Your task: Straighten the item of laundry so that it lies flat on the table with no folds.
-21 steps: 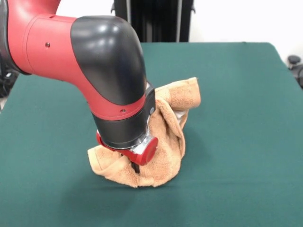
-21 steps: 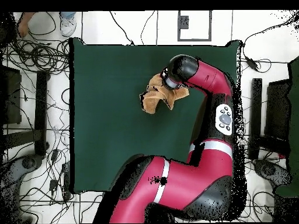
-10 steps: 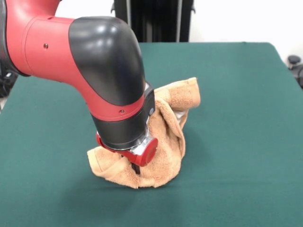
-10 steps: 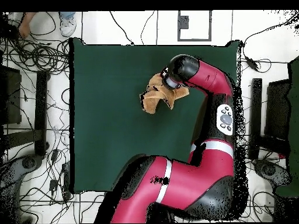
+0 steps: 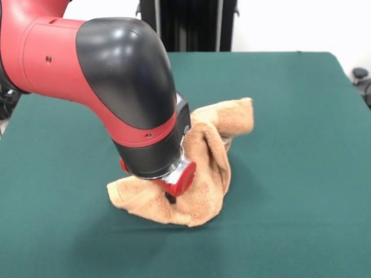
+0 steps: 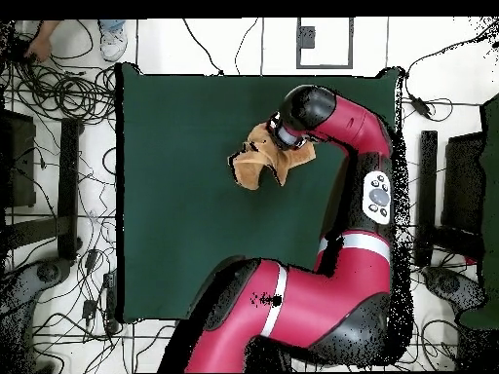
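The item of laundry (image 5: 208, 174), a tan-orange terry towel, sits bunched in a raised heap near the middle of the green table (image 5: 290, 116). One corner sticks out toward the right in the front view. My gripper (image 5: 170, 198) is pressed down into the front of the heap, under the red wrist flange, and cloth rises behind it. The towel hides its state. In the overhead view the crumpled towel (image 6: 255, 166) lies just left of the arm's wrist, which covers the gripper, on the upper half of the table (image 6: 175, 195).
A black stand (image 5: 185, 26) rises behind the table's far edge. Cables (image 6: 58, 97) cover the floor around the table. A person's feet (image 6: 114, 39) show at the overhead view's top left. Dark equipment (image 5: 360, 78) sits off the table's right edge.
The arm has shifted slightly in the front view. The towel moved with it: its raised corner has swung out to the right and the heap has spread a little lower.
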